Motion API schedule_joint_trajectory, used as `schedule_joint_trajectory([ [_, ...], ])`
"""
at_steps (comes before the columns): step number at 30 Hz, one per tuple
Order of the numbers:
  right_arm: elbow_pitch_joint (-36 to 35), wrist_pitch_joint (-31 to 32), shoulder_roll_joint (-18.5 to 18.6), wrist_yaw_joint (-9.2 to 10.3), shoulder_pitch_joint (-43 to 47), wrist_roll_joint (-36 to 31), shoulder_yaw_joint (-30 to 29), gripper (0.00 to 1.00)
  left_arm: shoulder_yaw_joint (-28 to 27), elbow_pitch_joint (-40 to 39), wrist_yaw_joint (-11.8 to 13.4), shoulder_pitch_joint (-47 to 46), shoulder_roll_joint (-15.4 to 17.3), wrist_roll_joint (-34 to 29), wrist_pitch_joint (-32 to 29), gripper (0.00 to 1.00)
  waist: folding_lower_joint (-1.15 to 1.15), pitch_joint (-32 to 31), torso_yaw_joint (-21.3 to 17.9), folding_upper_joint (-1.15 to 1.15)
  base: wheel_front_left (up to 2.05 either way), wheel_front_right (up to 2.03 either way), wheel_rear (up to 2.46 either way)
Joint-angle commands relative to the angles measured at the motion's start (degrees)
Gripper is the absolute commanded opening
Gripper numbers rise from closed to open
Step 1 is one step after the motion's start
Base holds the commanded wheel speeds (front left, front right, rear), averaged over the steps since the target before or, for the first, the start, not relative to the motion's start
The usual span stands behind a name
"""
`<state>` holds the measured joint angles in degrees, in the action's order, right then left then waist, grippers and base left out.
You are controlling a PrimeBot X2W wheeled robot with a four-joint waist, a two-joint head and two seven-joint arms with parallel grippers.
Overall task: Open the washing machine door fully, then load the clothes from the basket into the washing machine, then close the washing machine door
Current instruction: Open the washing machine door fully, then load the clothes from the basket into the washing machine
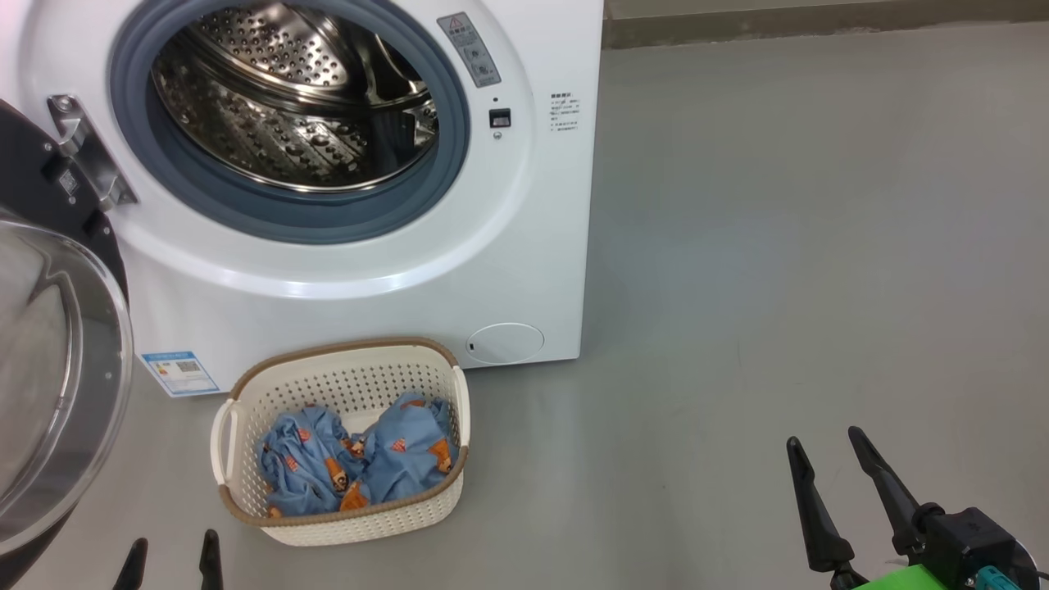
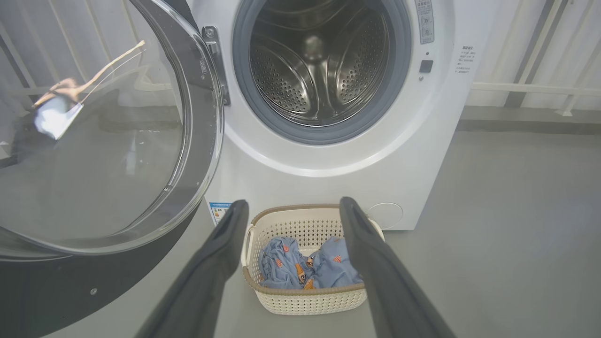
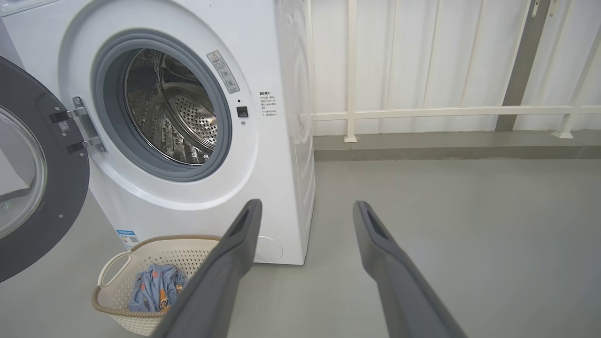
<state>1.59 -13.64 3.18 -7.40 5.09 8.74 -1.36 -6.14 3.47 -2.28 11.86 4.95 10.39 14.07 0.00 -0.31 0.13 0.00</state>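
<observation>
The white washing machine stands with its steel drum bare. Its door, black-rimmed with a clear glass bowl, is swung out wide to the left on its hinge. On the floor in front sits the cream basket holding the light-blue clothes. My left gripper is open, raised above the floor and back from the basket. My right gripper is open over bare floor, far right of the basket.
Grey floor stretches to the right of the machine. A white railing and a low kerb run along the back wall. A blue label sticker and a round white flap mark the machine's lower front.
</observation>
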Motion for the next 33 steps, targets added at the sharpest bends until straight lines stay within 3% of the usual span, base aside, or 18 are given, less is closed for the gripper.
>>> schedule_joint_trajectory([
  [1,-1.35,0.06,0.24,-0.09,-1.01,-0.35,1.02,1.0,-1.83,-1.22,0.13,-2.52,1.17,0.0,0.39,1.0,0.0,0.07,0.07,0.0,0.0,0.0,0.0],
  [23,-0.95,0.18,0.34,-0.09,-1.07,-0.23,1.22,1.0,-0.67,0.77,1.11,-3.11,2.31,-0.74,0.37,1.0,0.0,-0.19,0.49,0.0,0.01,-0.01,0.0],
  [33,-1.51,0.5,0.35,-0.09,-0.99,-0.3,1.22,1.0,-0.67,1.56,1.2,-3.63,2.72,-0.02,0.31,1.0,0.0,0.1,1.04,0.0,0.89,-0.89,0.0],
])
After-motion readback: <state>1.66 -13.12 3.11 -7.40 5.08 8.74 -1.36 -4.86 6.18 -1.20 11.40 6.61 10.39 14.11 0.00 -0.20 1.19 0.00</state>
